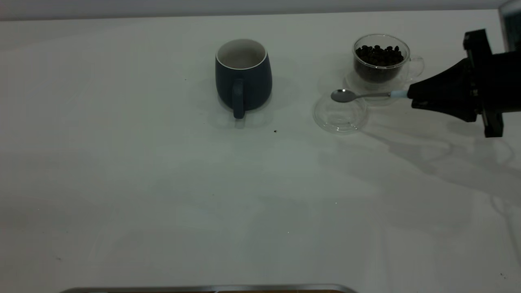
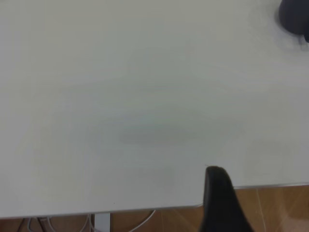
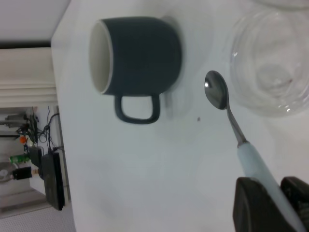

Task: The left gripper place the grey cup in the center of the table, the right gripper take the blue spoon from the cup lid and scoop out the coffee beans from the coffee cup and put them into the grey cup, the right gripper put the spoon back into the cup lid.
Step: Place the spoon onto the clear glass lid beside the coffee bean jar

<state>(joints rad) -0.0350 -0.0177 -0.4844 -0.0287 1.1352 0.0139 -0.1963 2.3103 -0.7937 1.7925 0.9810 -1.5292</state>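
A wide white worktop [image 1: 163, 183] fills the scene, seen from a camera facing the two arms, with a few tiny dark specks scattered on it.

The right gripper [image 1: 411, 97] is the largest object after that. It is black with tapering jaws, and it reaches in from the right edge of the exterior view, raised above the worktop. Its jaws are clamped on the pale blue handle of the blue spoon [image 1: 358, 95]. In the right wrist view the handle runs straight into the gripper [image 3: 270, 193] between the two dark jaw tips, and the spoon [image 3: 227, 108] extends away from it, bowl end farthest out.

The grey cup [image 1: 243, 77] stands upright near the middle of the worktop, well to the left of the gripper, its loop handle turned toward the camera. Its white inside looks empty. The right wrist view shows this cup [image 3: 137, 55] beyond the spoon's bowl and apart from it.

The coffee cup [image 1: 380, 61], clear glass with a loop handle on its right, stands farther back at the right, just behind the spoon. It holds a heap of dark coffee beans [image 1: 379, 55].

The cup lid [image 1: 340, 114], a clear glass disc, lies flat on the worktop just in front of the coffee cup. The spoon's shiny bowl hangs over the lid's back edge, and looks empty.

The left gripper [image 2: 219, 203] appears only in its own wrist view, as one dark fingertip over the worktop's near edge; it is open.
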